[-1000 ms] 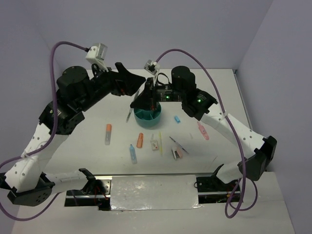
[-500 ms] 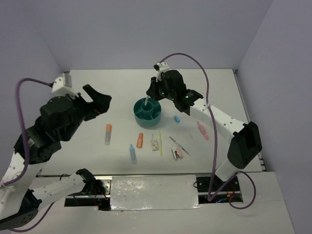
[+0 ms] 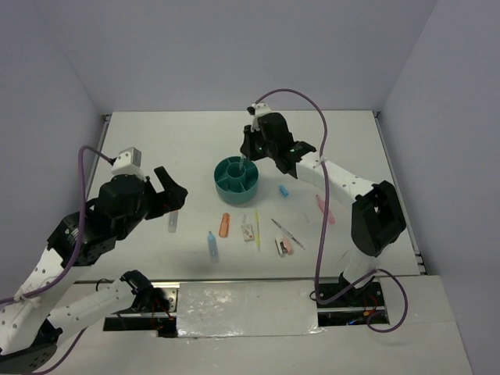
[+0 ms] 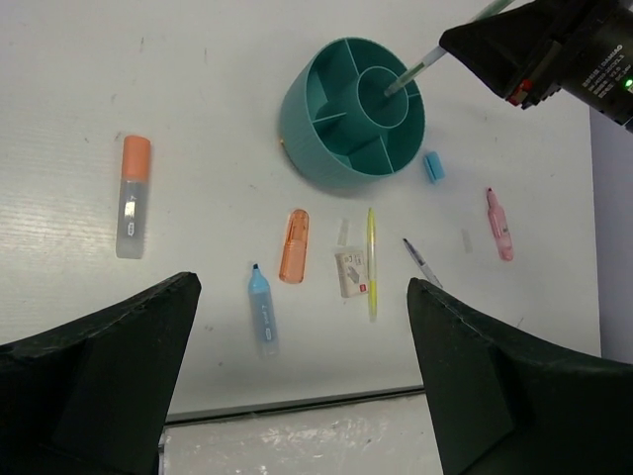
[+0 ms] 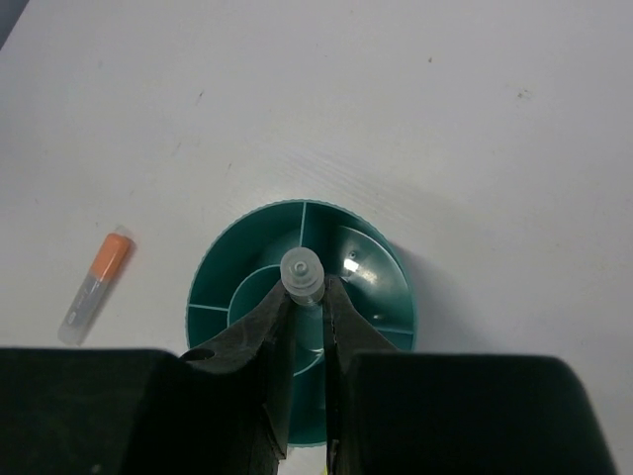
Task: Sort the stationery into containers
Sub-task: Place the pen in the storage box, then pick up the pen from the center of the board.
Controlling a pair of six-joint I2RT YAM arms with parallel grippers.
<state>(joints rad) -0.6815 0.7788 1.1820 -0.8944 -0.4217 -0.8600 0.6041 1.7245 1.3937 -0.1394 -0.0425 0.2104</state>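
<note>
Teal organiser bowl (image 4: pixel 353 111) sat mid-table w/ its wedge compartments showing nothing inside in the left wrist view; only a thin pen (image 4: pixel 410 74) was going in, its tip down in the central cup, top end leaning out toward the right arm; right gripper (image 5: pixel 305 297) was pinched narrow on that pen directly above the cup. So sorting looked barely begun, approx. one item of many.

Left on the table, all near side of the bowl: orange-capped marker (image 4: pixel 132 196) off to the left; orange marker (image 4: pixel 294 244); light-blue marker (image 4: pixel 261 307); yellow pencil (image 4: pixel 372 260) w/ a small white piece (image 4: pixel 350 273) just beside it; a second thin pen (image 4: pixel 420 262); small blue piece (image 4: pixel 432 166) near the bowl's right; pink marker (image 4: pixel 498 224) furthest right.

Left gripper (image 3: pixel 170 190) hung spread wide, carrying nothing, above the orange-capped marker's area.

Vs. half a sec. before: left arm had come down and in toward that marker; right gripper had nudged the pen slightly into the centre cup; loose items hadn't budged.
</note>
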